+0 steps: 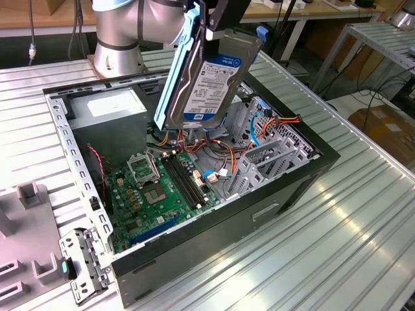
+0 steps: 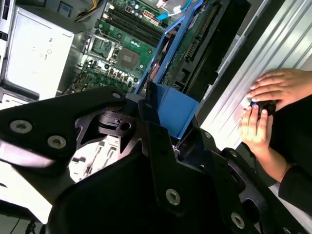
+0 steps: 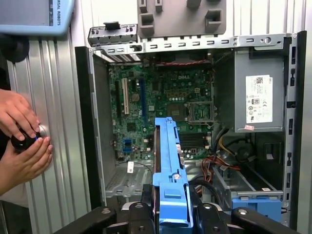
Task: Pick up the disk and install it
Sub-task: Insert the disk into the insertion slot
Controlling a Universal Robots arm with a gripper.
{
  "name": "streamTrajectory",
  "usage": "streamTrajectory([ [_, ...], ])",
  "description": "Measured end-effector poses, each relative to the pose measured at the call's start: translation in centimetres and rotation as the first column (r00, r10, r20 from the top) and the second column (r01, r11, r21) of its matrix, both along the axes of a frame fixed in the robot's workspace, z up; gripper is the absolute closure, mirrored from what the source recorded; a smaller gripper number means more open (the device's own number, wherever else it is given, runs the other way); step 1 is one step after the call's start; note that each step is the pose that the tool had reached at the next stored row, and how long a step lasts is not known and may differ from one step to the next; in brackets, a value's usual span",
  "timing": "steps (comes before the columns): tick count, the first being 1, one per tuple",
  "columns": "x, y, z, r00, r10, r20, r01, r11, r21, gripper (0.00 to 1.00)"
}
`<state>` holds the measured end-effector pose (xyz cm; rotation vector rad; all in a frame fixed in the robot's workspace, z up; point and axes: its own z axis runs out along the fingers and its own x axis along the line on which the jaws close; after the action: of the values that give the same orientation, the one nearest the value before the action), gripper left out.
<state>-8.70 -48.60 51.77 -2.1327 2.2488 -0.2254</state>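
Gripper: jaws closed tight on the top end of the disk, one black finger on each side of its light-blue rail. In the first wrist view the grip sits at the near end of the rail.

Disk: off the table, held in the air above the open computer case. It hangs steeply tilted with its labelled face turned to the exterior view's right and its lower end over the middle of the case, touching nothing below. It also shows in the second wrist view.

Inside the case:
- green motherboard on the floor, toward the exterior view's left
- grey power supply in the far left corner
- metal drive cage on the exterior view's right, with coloured cables just beyond it

The case rests on a ribbed aluminium table.

In the first wrist view a person's hands rest on the table beside the case, around a small black object.
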Motion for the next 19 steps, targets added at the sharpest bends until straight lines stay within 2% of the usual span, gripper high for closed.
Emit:
streamTrajectory([
  [4,0.06,-0.72,-0.08,1.0000,0.000,0.0000,0.000,1.0000,0.0000,0.63],
  [5,0.14,-1.07,-0.13,1.0000,0.000,0.0001,0.000,1.0000,0.0001,0.63],
  [6,0.23,-1.23,-0.17,1.0000,0.000,0.0001,0.000,1.0000,0.0000,0.63],
  [10,0.67,-1.31,-0.27,1.0000,-0.006,0.0001,0.006,1.0000,-0.0015,0.63],
  [17,0.69,-1.31,-0.27,1.0000,-0.007,0.0001,0.007,1.0000,-0.0014,0.63],
  [18,0.70,-1.31,-0.28,1.0000,-0.007,0.0040,0.007,1.0000,-0.0015,0.63],
  [19,0.69,-1.31,-0.36,0.9998,-0.007,0.0182,0.007,1.0000,-0.0014,0.63],
])
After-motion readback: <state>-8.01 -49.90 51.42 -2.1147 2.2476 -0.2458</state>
